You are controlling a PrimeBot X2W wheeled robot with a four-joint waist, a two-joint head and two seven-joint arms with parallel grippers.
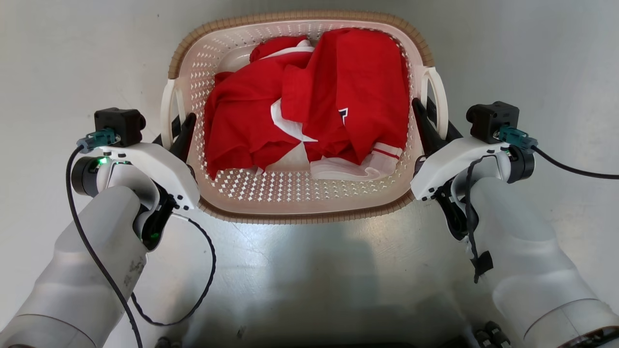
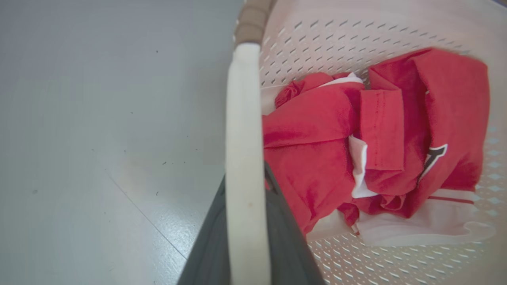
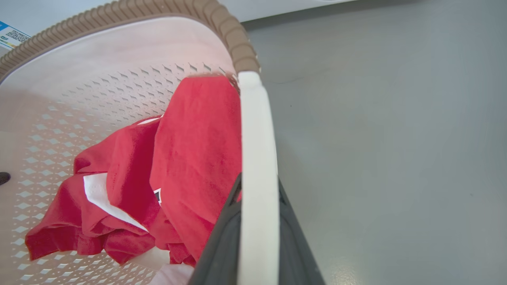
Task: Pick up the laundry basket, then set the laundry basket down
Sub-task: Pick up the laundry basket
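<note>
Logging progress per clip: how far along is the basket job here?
Done: the reach and grasp. The left gripper clamps the left handle of the laundry basket, and the right gripper clamps the right handle. Red clothes lie inside. In hand: the lift; whether the basket is off the grey floor cannot be told. Left: setting it down and letting go.

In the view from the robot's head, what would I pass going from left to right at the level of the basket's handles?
Left gripper → left handle → red clothes inside the laundry basket → right handle → right gripper.
</note>
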